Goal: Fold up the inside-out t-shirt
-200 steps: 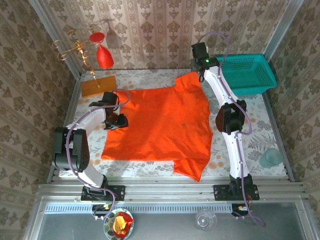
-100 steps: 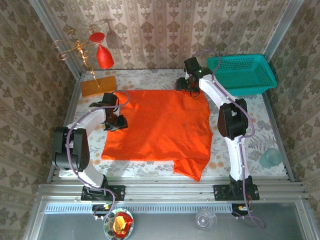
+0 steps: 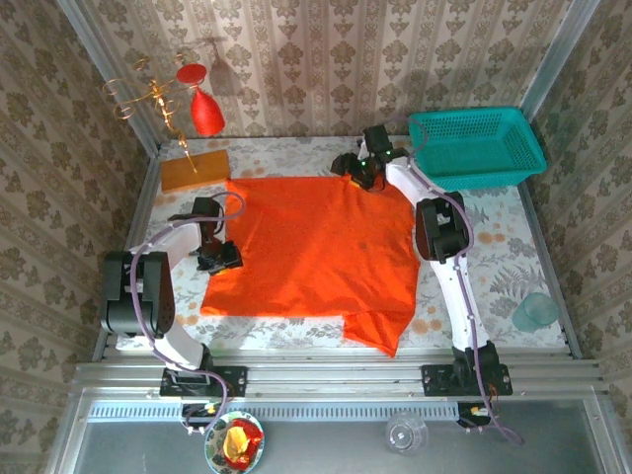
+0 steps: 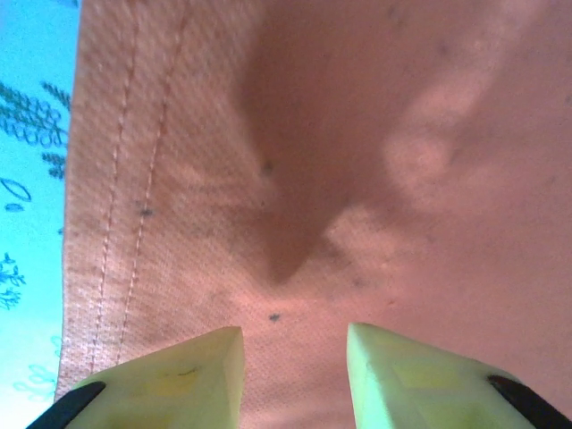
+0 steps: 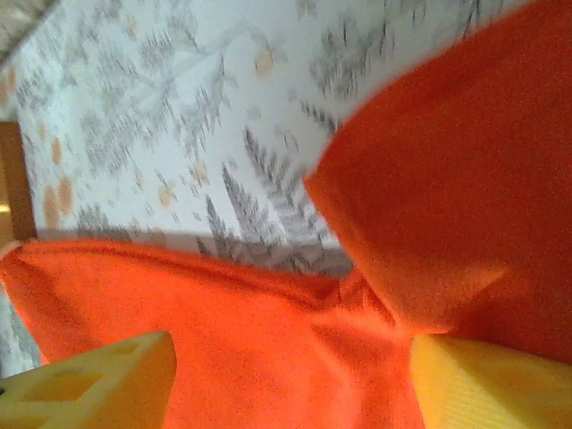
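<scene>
One table (image 3: pixel 494 247), bare strip along its right side. T-shirt (image 3: pixel 316 247) flat at centre; its far sleeve still sticks out unfolded. Teal basket (image 3: pixel 479 148) far right, apart from the cloth. Right gripper (image 3: pixel 350 168) at the far edge, moved leftward, jaws wide. Left gripper (image 3: pixel 217 259) on the left edge, jaws narrowly parted, seemingly pinching nothing.

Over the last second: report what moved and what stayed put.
The right gripper swung left from beside the teal basket along the far edge of the t-shirt, coming down over the far sleeve. The left gripper slid nearer along the shirt's left edge. The shirt's body, near sleeve and basket stayed put.
</scene>
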Robot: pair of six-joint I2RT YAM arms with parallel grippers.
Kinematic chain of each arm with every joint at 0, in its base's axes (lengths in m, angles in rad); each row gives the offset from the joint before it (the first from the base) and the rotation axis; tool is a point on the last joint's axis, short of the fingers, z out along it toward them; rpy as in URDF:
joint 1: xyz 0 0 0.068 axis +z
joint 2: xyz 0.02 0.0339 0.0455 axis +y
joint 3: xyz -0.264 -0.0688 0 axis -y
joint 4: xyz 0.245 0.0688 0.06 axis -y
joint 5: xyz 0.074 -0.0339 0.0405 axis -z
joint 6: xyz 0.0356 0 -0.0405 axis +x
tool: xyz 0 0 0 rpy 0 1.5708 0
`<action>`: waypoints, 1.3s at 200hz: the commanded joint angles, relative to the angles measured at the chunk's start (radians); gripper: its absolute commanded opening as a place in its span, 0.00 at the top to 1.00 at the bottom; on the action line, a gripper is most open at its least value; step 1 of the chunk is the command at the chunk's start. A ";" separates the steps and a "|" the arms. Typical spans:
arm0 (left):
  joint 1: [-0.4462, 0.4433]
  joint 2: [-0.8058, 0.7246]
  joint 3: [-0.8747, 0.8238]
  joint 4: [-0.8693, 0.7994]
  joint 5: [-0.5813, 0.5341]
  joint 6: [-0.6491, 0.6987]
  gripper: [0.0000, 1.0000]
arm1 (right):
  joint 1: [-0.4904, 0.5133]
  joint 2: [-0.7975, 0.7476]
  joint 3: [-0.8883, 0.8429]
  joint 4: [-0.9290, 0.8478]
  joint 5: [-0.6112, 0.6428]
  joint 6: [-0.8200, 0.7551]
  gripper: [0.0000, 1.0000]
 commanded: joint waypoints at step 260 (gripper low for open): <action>0.030 -0.161 -0.287 0.065 0.046 -0.258 0.64 | -0.161 -0.193 -0.356 -0.248 0.280 -0.016 0.24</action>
